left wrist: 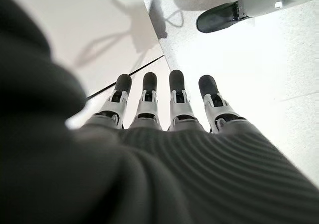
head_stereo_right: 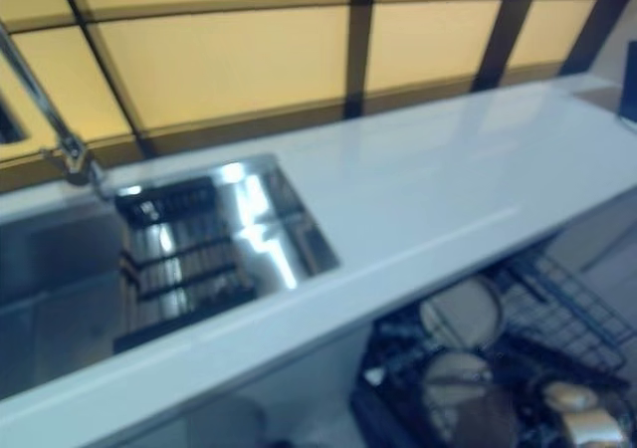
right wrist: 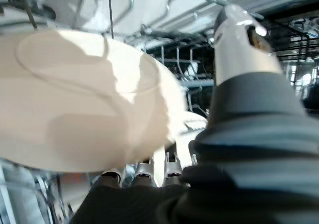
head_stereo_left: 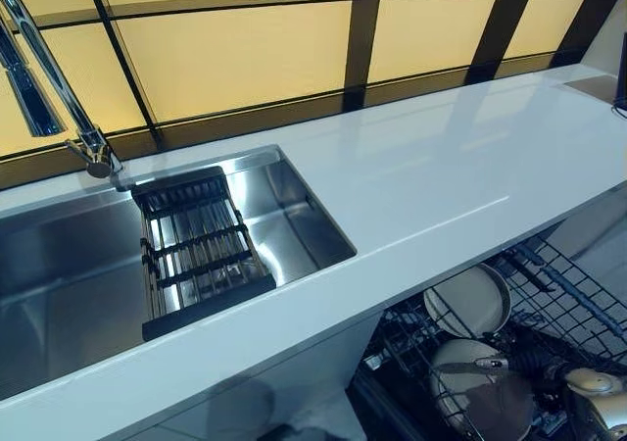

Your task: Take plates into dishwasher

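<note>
Along the top of the head views, yellow window panels (head_stereo_left: pixel 235 54) in dark frames. Beneath them a long white counter (head_stereo_left: pixel 441 176), bare across its right half. Sunk into its left part, a steel sink (head_stereo_left: pixel 69 265); set across the sink's right side, a black slatted drain tray (head_stereo_left: pixel 201 255), reaching from the back wall to the front wall. At the sink's back rim, a chrome tap (head_stereo_left: pixel 59 88) leaning up and to the left.

Below the counter's front edge, toward its right end, a dark wire dishwasher rack (head_stereo_left: pixel 578 304). Two pale round plates inside it: the far plate (head_stereo_left: pixel 468 302) standing on edge just under the counter's front edge, the near plate (head_stereo_left: pixel 490 402) just in front of it, tilted, lower in the rack.

Right hand (head_stereo_left: pixel 600 397) down in the rack at the near plate's right side. In the right wrist view the same cream plate (right wrist: pixel 84 109) close against the hand, covering the fingers except their bases; thumb (right wrist: pixel 241 45) raised apart from the plate's rim. Impossible to tell whether those fingers curl round the plate or lie straight beneath it.

Left hand (left wrist: pixel 199 174) only in its own wrist view, hanging over pale floor: fingers (left wrist: pixel 177 99) straight, side by side with narrow gaps, touching nothing, holding nothing.
</note>
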Controlling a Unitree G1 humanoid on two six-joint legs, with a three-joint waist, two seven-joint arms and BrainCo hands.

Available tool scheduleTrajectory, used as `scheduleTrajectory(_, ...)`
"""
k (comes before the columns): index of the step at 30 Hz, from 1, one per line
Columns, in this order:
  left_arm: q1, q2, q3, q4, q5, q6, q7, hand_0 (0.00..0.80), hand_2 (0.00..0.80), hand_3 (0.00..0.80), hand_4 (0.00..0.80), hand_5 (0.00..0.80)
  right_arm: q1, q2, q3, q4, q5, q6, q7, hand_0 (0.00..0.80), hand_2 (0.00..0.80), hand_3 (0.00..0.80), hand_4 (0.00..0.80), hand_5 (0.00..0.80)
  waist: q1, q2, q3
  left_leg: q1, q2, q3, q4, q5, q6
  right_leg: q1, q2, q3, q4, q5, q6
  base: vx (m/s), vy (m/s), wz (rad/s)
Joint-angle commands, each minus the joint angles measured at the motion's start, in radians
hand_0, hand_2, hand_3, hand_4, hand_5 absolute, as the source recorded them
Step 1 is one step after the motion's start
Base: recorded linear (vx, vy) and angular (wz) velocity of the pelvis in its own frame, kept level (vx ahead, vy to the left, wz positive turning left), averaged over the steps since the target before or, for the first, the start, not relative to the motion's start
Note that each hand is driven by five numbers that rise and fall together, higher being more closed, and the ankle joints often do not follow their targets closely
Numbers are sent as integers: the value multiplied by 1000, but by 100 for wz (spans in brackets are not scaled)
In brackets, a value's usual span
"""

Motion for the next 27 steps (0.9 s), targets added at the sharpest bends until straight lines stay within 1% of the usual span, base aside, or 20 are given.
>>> scheduleTrajectory(1, -35, 50, 24, 26, -28, -3, 14, 0, 0, 0, 0, 0, -31, -78, -47, -22, 24, -20, -2, 0, 0, 0, 0, 0, 26, -77, -58, 53, 41, -27, -1, -61, -39, -58, -78, 41, 19, 68, 106, 0, 0, 0)
scheduleTrajectory(4, -32, 52, 23, 25, -30, -3, 16, 0, 0, 0, 0, 0, -33, -102, -56, -17, 26, -17, 1, 0, 0, 0, 0, 0, 26, -80, -60, 52, 42, -26, -1, -60, -39, -58, -77, 42, 19, 68, 106, 0, 0, 0)
scheduleTrajectory(5, -29, 56, 24, 25, -30, -3, 15, 0, 0, 0, 0, 0, -38, -135, -66, 3, 33, -21, 6, 0, 0, 0, 0, 0, 27, -84, -62, 53, 43, -25, -1, -61, -39, -58, -76, 43, 19, 68, 107, 0, 0, 0)
scheduleTrajectory(9, -16, 68, 18, 26, -27, -10, 9, 0, 0, 0, 0, 0, -60, -214, -92, 75, 47, -41, 26, 0, 0, 0, 0, 0, 35, -97, -65, 57, 47, -26, -1, -61, -36, -52, -72, 41, 19, 68, 107, 18, -27, 0)
scheduleTrajectory(15, -11, 73, 8, 28, -23, -11, 9, 0, 0, 0, 0, 0, -110, -290, -95, 158, 56, -60, 45, 0, 0, 0, 0, 0, 44, -105, -75, 58, 48, -31, -1, -63, -36, -47, -68, 42, 17, 67, 107, 2, -5, 0)
scheduleTrajectory(18, -8, 73, 6, 28, -25, -12, 10, 0, 0, 0, 0, 0, -117, -301, -98, 171, 49, -59, 42, 0, 0, 0, 0, 0, 46, -105, -79, 57, 48, -31, -1, -64, -35, -46, -67, 42, 16, 66, 107, 0, 0, 0)
scheduleTrajectory(21, -4, 74, 4, 29, -24, -9, 16, 0, 0, 0, 0, 0, -117, -317, -105, 203, 44, -75, 27, 0, 0, 0, 0, 0, 50, -107, -84, 58, 48, -35, -1, -65, -34, -45, -66, 41, 17, 65, 106, 0, 0, 0)
scheduleTrajectory(27, 0, 79, 11, 52, 12, 40, 47, 0, 0, 0, 0, 0, -107, -339, -121, 218, 28, -73, 6, 0, 0, 0, 0, 0, 54, -108, -96, 66, 46, -49, -1, -67, -32, -34, -63, 41, 15, 61, 102, 36, -34, 1)
